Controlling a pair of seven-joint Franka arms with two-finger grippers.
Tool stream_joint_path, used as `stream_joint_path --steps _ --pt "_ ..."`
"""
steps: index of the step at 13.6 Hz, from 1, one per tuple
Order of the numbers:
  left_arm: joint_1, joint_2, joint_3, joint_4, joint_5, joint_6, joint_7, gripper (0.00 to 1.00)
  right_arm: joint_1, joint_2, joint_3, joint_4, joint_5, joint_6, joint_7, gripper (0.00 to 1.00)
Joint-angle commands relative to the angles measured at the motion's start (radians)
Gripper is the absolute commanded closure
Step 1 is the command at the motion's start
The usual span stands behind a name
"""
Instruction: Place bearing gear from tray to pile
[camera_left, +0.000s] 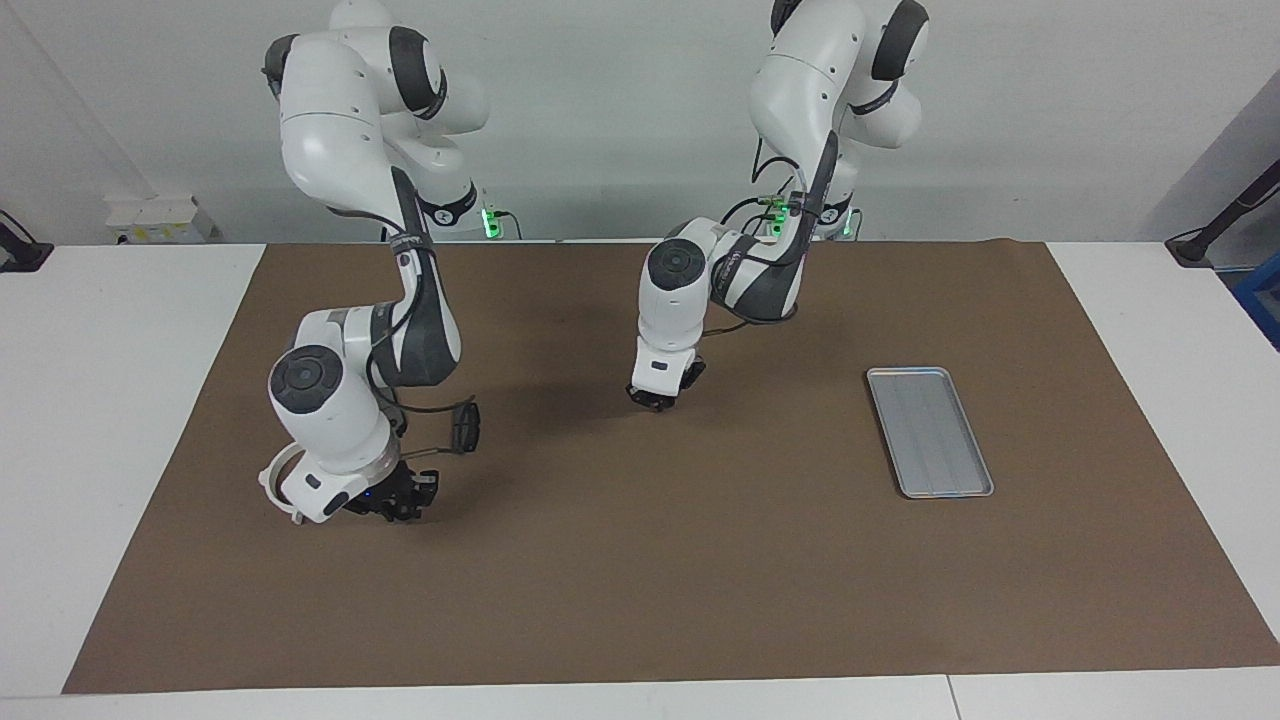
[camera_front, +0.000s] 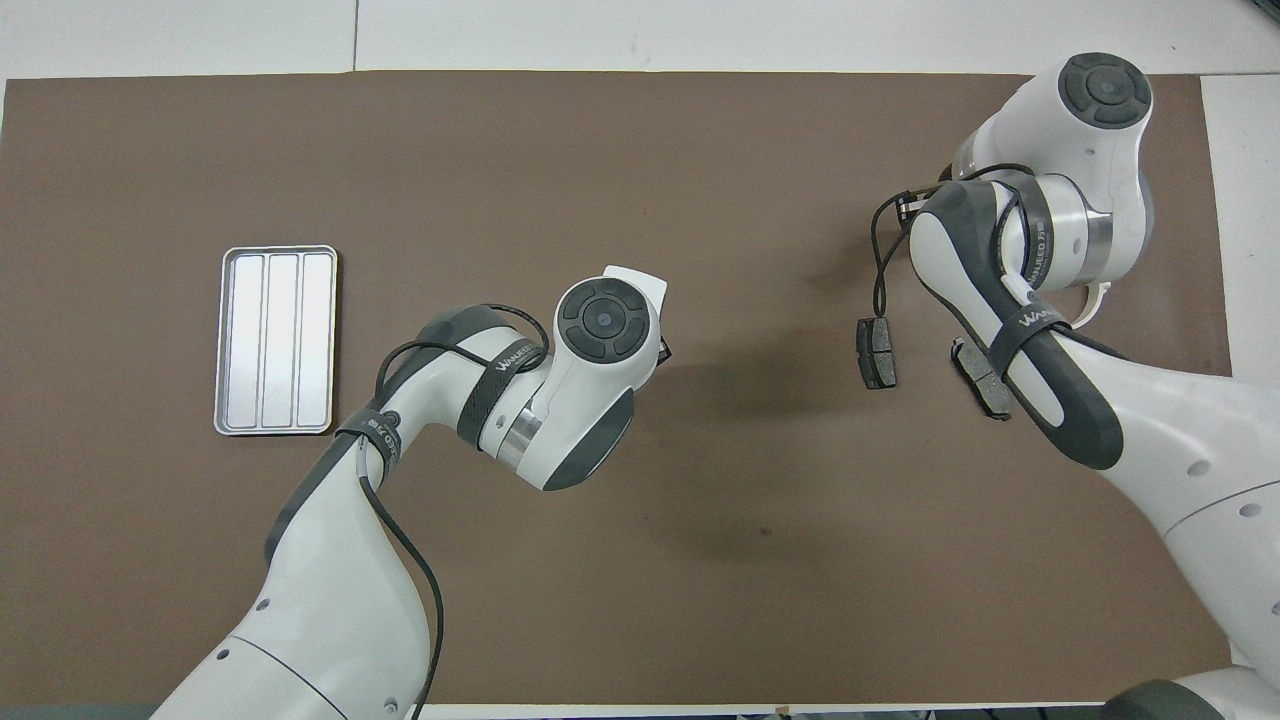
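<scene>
Tray (camera_left: 930, 432) at the left arm's end shows bare ridges. You will find no gear in it, nor loose on the mat (camera_left: 700, 580).

Right gripper (camera_left: 400, 498) hangs low over the mat just beside the bracket (camera_left: 270, 478), near a plate (camera_left: 465, 427), so it is the one at the pile. Whether its fingers grip the gear: cannot tell.

Left gripper (camera_left: 655, 400) is most likely closed on something, nothing seen in it, over mid-mat between tray and pile.

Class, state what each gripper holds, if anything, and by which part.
Each most likely holds something in its fingers, but what cannot be told: the left gripper is low over the mat; the right gripper hangs low beside the white bracket; no held thing shows.
</scene>
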Motion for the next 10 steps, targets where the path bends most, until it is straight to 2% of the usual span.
stream_joint_path --steps 1,3,4,5,6,7,8,10 --pt "-0.004 -0.028 0.018 -0.034 0.026 0.010 -0.011 0.01 -0.015 0.012 0.017 -0.020 -0.007 0.066 -0.022 1.00" --pt "0.005 -0.030 0.030 -0.008 0.088 -0.023 -0.008 0.00 -0.009 0.017 0.017 -0.032 -0.006 0.081 -0.020 1.00" --pt "0.017 -0.049 0.033 0.006 0.089 -0.057 -0.003 0.00 -0.007 0.017 0.017 -0.040 -0.004 0.089 -0.019 1.00" --pt "0.064 -0.103 0.041 -0.007 0.091 -0.091 0.017 0.00 -0.006 0.016 0.017 -0.043 -0.004 0.092 -0.017 1.00" --pt "0.124 -0.164 0.039 -0.030 0.091 -0.125 0.068 0.00 -0.006 0.016 0.017 -0.045 -0.004 0.090 -0.016 0.83" --pt "0.190 -0.221 0.038 -0.050 0.091 -0.155 0.163 0.00 -0.002 0.014 0.017 -0.045 -0.004 0.090 -0.011 0.30" --pt "0.257 -0.258 0.036 -0.052 0.086 -0.200 0.269 0.00 -0.001 0.012 0.017 -0.045 -0.004 0.087 -0.011 0.00" --pt "0.357 -0.306 0.036 -0.049 0.083 -0.284 0.409 0.00 0.013 -0.010 0.017 -0.043 -0.004 0.049 0.001 0.00"
